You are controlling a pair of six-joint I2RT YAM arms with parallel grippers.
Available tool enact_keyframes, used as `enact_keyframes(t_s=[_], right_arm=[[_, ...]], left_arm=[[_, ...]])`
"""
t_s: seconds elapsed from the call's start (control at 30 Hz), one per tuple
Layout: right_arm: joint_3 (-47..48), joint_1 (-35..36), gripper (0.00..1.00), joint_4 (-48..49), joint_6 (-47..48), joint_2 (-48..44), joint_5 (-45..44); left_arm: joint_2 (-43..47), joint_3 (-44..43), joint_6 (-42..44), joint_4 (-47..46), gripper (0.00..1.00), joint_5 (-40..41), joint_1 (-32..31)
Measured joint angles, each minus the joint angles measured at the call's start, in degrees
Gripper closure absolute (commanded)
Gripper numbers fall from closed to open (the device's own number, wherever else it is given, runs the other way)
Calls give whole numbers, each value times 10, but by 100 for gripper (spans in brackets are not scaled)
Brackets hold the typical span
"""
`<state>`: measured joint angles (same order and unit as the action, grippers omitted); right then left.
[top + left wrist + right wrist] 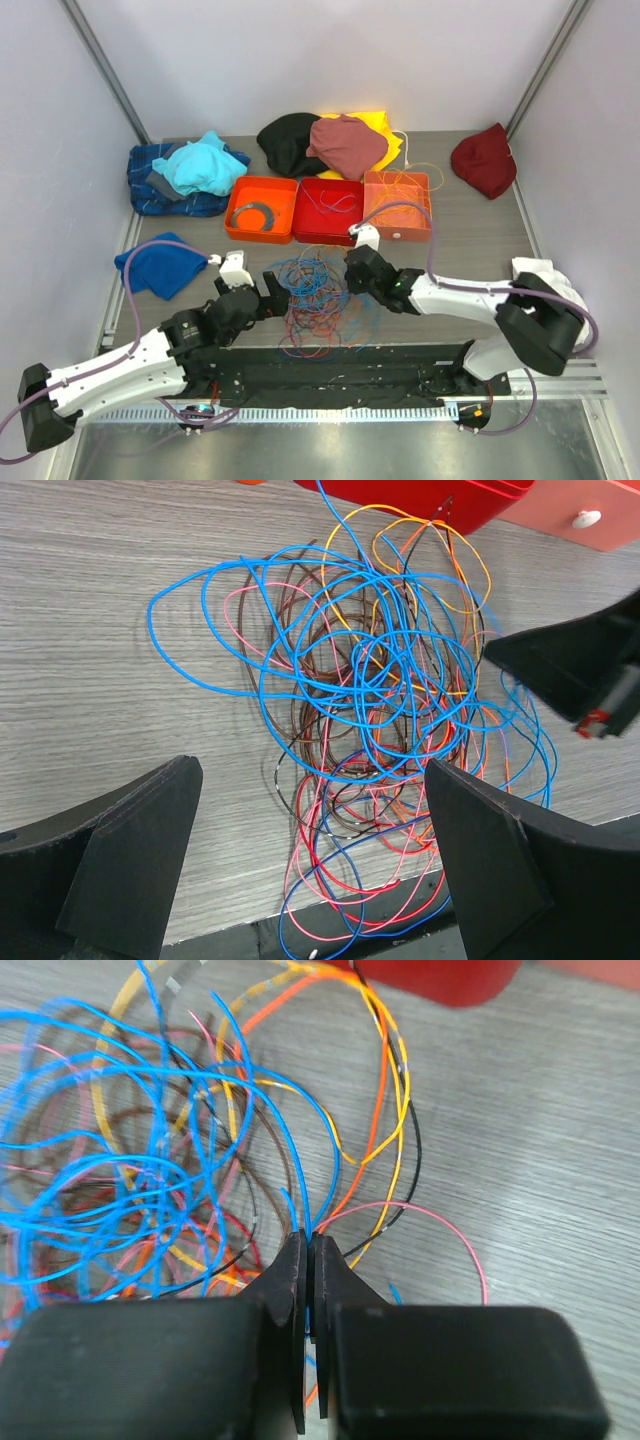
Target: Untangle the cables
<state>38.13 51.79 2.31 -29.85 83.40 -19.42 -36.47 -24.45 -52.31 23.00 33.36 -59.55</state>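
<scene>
Grey wood-grain table point(470, 250): tangle of thin blue, orange, yellow and red cables point(318, 300) lies between both tools. The left gripper point(312, 780) is spread wide above it. The right gripper point(310, 1250) is pressed together at the tangle's edge, apparently pinching one blue strand point(298, 1210).

The top camera looks down from above and behind both arm bases, holding the whole table point(480, 245). The wrist cameras sit close behind the left gripper point(312, 770) and right gripper point(308, 1245), each looking past its fingertips onto the cables point(314, 292) just ahead, the patch all three views share.
</scene>
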Motion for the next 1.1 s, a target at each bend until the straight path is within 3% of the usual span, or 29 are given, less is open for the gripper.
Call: enact_keyframes(t_s=[0.17,0.47,0.87,1.1], right_arm=[[37,25,99,-69,18,-96,-34],[287,83,99,-169,84,-233,-83],[495,86,99,-252,148,-207,-100],[670,86,99,-274,181,-153,-96]], left_arm=[[0,0,1,0,0,0,0],[7,0,2,-4,0,2,0],[56,0,4,-10,0,9,0],[72,8,6,-26,0,9,0]])
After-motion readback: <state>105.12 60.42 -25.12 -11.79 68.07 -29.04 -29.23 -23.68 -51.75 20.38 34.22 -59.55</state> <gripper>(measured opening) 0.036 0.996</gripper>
